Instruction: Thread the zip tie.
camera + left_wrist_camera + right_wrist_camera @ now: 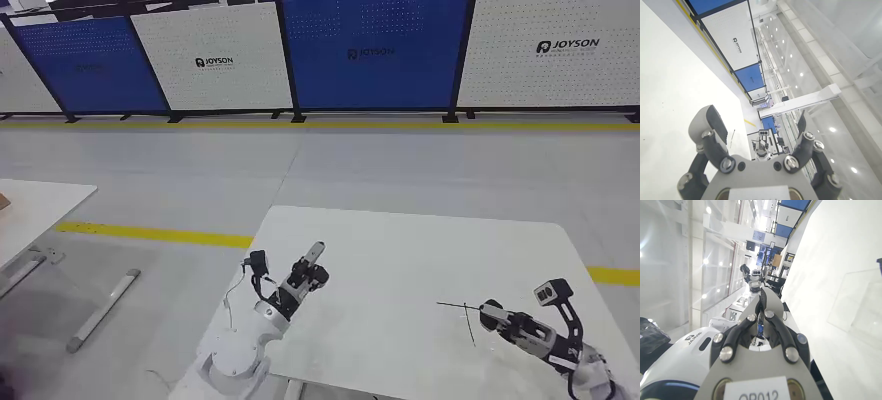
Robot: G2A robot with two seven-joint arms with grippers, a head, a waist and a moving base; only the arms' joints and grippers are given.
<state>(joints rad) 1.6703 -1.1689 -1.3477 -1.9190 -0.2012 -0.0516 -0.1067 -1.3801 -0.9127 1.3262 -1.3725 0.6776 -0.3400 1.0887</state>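
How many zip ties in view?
2. One thin black plastic zip tie juts from the shut right end effector; the other black zip tie lies on the white table beside it.

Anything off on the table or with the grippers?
Nothing damaged. Right gripper is shut on a zip tie; a second thin black strip, apparently another tie, lies loose on the table beside it.
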